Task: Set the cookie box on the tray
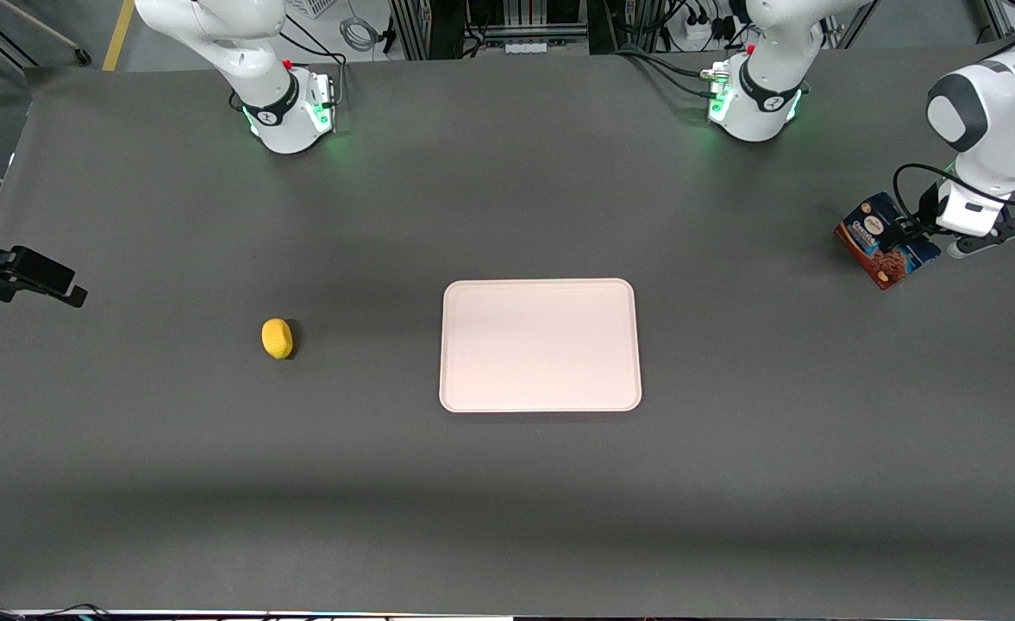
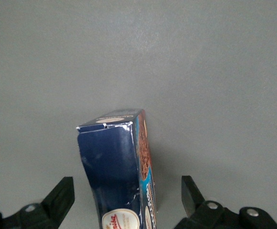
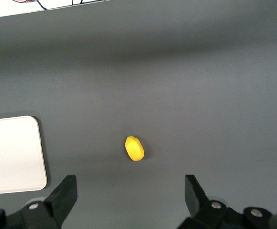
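The worktop wears a matt dark grey covering, smooth and faintly grained, with soft shadows and no glare. Toward the working arm's end of it, the cookie box is printed cardboard with a slight sheen, its blue end flap creased and frayed white along the torn fold. The pincer straddling the box, fingers wide apart, looks like matt black plastic. The tray is smooth pale pink plastic, evenly dull. Toward the parked arm's end from it, the yellow lemon-like object looks smooth and matt.
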